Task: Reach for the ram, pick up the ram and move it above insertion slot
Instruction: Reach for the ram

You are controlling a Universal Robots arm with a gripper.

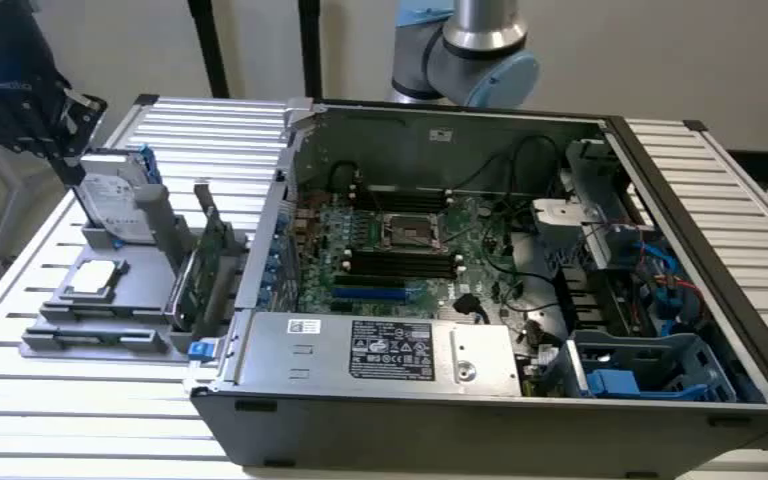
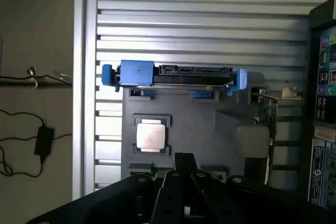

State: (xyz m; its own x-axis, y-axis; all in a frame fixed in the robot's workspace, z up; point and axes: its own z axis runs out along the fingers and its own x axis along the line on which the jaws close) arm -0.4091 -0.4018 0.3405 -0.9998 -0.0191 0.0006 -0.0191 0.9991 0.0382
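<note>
The ram looks to be the thin dark strip [image 1: 97, 339] standing on edge in the near slot of the grey holder [image 1: 53, 312], on the exterior view's left. My gripper [image 1: 67, 165] hangs high over the far end of that holder, well above the ram and apart from it. In the wrist view its dark fingers [image 2: 184, 157] are shut together with nothing between them, and they cover the holder's ram slot. The insertion slots [image 1: 391, 263] are the black rows on the motherboard inside the open computer case [image 1: 491, 400].
The holder [image 2: 210, 124] also carries a silver hard drive [image 1: 117, 205] [image 2: 176, 74] with blue rails, a square processor [image 1: 95, 280] [image 2: 151, 135] and an upright green expansion card [image 1: 204, 280] [image 2: 270, 114]. The case wall stands between the holder and the motherboard. The arm's base [image 1: 480, 50] rises behind the case.
</note>
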